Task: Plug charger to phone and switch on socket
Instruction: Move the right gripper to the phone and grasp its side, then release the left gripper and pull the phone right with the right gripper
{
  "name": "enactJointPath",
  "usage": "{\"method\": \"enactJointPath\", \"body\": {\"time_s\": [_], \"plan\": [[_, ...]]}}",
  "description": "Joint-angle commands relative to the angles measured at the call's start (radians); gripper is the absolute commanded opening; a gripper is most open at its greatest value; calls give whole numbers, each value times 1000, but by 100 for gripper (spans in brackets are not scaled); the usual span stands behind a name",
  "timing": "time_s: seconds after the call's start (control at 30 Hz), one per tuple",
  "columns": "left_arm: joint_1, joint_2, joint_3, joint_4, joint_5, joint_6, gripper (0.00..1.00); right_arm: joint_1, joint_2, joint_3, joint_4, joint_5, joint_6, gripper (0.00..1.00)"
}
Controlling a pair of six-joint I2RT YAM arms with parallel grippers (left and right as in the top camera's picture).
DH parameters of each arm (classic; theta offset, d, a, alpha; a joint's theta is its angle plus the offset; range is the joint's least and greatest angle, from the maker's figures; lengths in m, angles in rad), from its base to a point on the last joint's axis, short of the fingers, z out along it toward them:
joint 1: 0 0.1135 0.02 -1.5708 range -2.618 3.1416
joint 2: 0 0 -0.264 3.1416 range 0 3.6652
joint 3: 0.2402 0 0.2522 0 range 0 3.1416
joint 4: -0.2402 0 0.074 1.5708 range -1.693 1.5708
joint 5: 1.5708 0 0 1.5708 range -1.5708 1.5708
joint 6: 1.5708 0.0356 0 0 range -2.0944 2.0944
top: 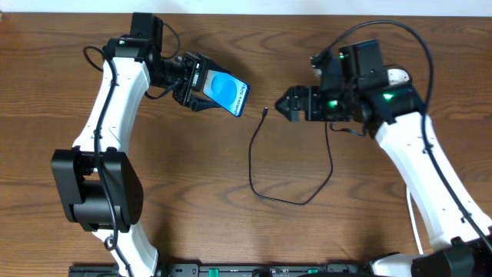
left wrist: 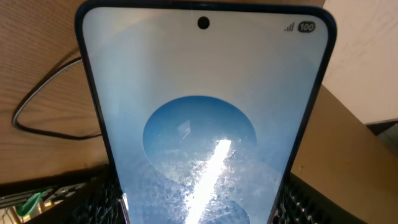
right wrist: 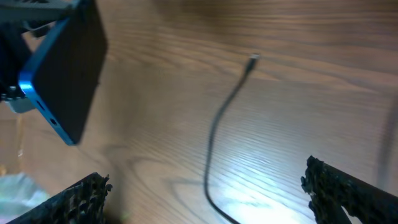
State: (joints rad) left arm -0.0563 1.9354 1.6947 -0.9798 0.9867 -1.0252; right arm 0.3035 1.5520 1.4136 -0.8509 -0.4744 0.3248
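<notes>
- Overhead view: a wood table [top: 169, 192] with one robot arm on each side.
- Left gripper [top: 204, 91] is clamped on the phone [top: 229, 93], fingers on its long sides near one end. The phone is raised and tilted, blue screen up, free end pointing toward table centre.
- Right wrist view: the phone's blue edge shows a small slot [right wrist: 52, 121], maybe the charging port; can't be sure.
- Right gripper [top: 284, 104] hangs w/ jaws wide apart and nothing in them, just beside the plug tip [top: 264, 110].
- The charger [top: 286, 201] is a thin black cable lying loose on the table in a U-shaped loop betw. the arms. Its far end runs up under the right arm.
- The socket can't be made out for certain; prob. hidden by the right arm.
- Handling, my guess: the cable is light and limp and will flop. Best pinched right behind the plug tip, so the tip stays aimed.
- The phone is rigid, w/ smooth glass that is likely slippery. A side grip suits it; avoid pressing the screen.
</notes>
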Motion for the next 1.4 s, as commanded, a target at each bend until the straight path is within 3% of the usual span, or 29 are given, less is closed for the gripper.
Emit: {"method": "enactJointPath", "body": {"time_s": [0.0, 0.4, 0.6, 0.87, 1.13, 1.37], "plan": [[0, -26, 11, 1, 10, -10, 58, 29, 24, -5, 41, -92, 22, 99], [0, -26, 11, 2, 2, -40, 59, 133, 68, -5, 230, -124, 29, 92], [0, -26, 11, 2, -1, -51, 58, 194, 87, -5, 290, -42, 122, 85], [0, -26, 11, 1, 0, -51, 58, 240, 165, -5, 364, 45, 267, 68], [0, -26, 11, 1, 0, -54, 59, 272, 217, -5, 510, 35, 274, 47], [0, -26, 11, 1, 0, -60, 58, 294, 217, -5, 526, 69, 294, 30]]}}
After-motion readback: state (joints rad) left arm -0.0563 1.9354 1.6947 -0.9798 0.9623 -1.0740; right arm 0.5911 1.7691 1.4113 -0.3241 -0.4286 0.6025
